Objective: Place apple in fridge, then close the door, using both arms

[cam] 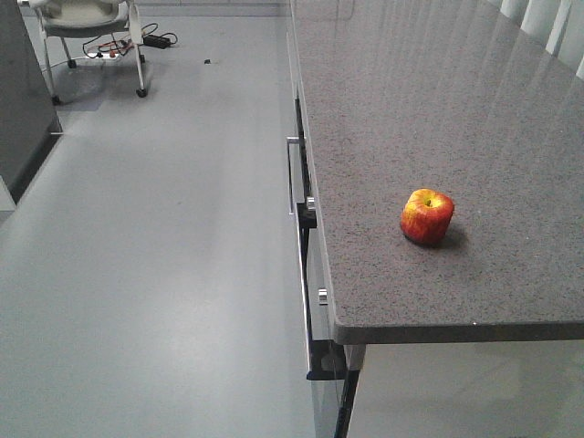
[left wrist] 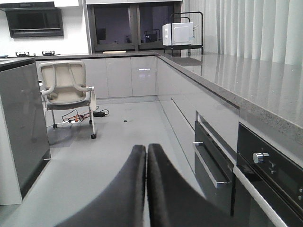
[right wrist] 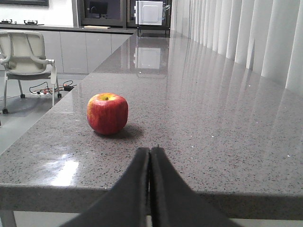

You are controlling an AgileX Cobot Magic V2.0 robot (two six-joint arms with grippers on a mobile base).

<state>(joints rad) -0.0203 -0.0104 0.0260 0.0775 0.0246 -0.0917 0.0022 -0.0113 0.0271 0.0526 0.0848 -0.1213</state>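
Open bench (right wrist: 213, 118) surrounds the apple (right wrist: 107, 113) on every side, while on the floor (cam: 164, 228) a chair (left wrist: 66, 87) stands well away.

Kitchen: a speckled grey stone worktop (cam: 438, 109) over flat grey cabinet fronts (left wrist: 118, 75) and a built-in oven (left wrist: 272, 172) at lower right, a microwave (left wrist: 177, 34) at top centre, a gas hob (left wrist: 28, 53) under an extractor hood (left wrist: 35, 21) upper left

Red apple (right wrist: 107, 113) with fine darker streaks and a yellow patch at the stem dimple, ahead and left of the black right gripper (right wrist: 150, 150). It sits on a grey countertop (right wrist: 213, 118) with dark and white speckles. Ahead of the black left gripper (left wrist: 146, 146) are a pale grey floor (left wrist: 113, 137), a cream chair (left wrist: 66, 87) and a white microwave (left wrist: 177, 34).
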